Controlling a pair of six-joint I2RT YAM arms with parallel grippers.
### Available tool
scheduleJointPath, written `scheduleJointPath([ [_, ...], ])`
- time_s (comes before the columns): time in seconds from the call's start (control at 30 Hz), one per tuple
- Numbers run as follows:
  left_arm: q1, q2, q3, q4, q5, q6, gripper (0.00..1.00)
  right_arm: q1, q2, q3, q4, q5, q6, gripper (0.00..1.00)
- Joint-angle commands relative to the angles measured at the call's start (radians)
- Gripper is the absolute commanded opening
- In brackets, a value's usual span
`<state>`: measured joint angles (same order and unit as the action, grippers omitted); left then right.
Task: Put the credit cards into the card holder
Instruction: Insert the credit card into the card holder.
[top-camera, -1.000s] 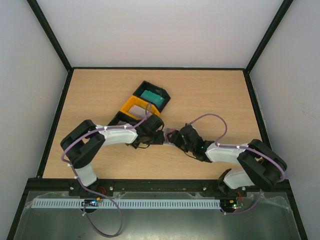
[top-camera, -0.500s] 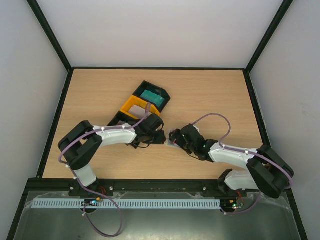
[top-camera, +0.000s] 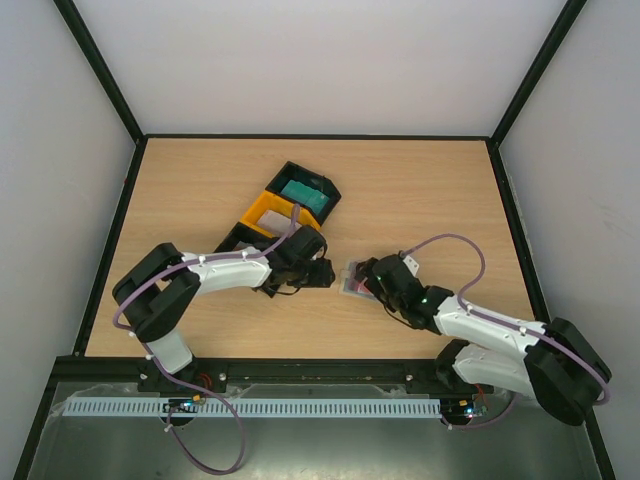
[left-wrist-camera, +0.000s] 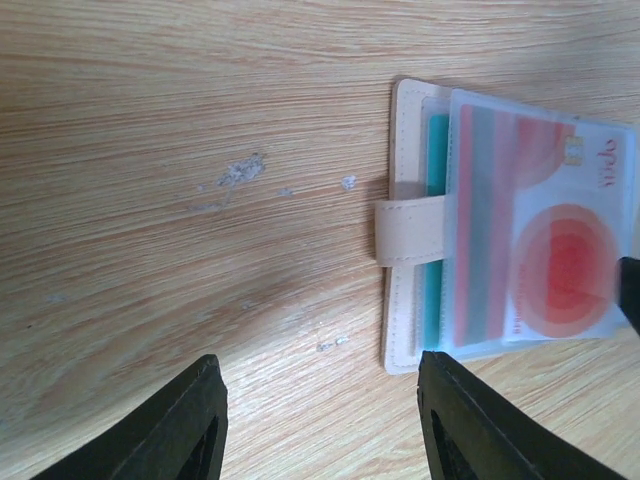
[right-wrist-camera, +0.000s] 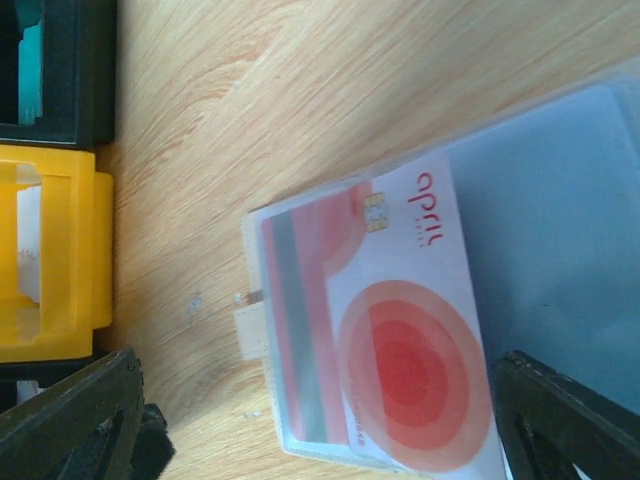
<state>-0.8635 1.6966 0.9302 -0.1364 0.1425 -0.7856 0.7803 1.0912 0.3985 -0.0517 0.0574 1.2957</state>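
The card holder (top-camera: 351, 278) lies open on the table between my two grippers; its beige edge and snap tab (left-wrist-camera: 408, 231) show in the left wrist view. A red-and-white credit card (right-wrist-camera: 410, 345) lies on the clear sleeve over the blue-grey inside (right-wrist-camera: 560, 190). A teal card edge (left-wrist-camera: 437, 230) shows under it, and more teal cards (top-camera: 301, 192) sit in the far black tray. My left gripper (left-wrist-camera: 320, 425) is open over bare wood just left of the holder. My right gripper (right-wrist-camera: 320, 420) is open wide, with the card lying between and below its fingers.
A yellow tray (top-camera: 272, 212) sits between two black trays (top-camera: 310, 190), in a diagonal row behind the left gripper; they also fill the left edge of the right wrist view (right-wrist-camera: 50, 250). Black frame rails (top-camera: 110, 250) border the table.
The right gripper has opened wider and drawn back to the right, uncovering the card holder and its card. The left gripper has opened a little.
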Motion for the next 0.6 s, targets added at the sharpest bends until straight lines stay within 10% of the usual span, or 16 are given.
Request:
scheduleJointPath([
  [0.0, 0.005, -0.030, 0.006, 0.015, 0.021, -0.006, 0.54, 0.006, -0.057, -0.049, -0.056, 0.064, 0.053, 0.93],
  [0.2, 0.006, -0.029, 0.002, 0.028, 0.035, -0.007, 0.54, 0.002, -0.087, -0.021, -0.165, 0.160, -0.006, 0.86],
  [0.57, 0.005, 0.017, 0.021, 0.090, 0.076, -0.017, 0.45, -0.042, 0.089, 0.058, -0.174, 0.054, -0.225, 0.44],
])
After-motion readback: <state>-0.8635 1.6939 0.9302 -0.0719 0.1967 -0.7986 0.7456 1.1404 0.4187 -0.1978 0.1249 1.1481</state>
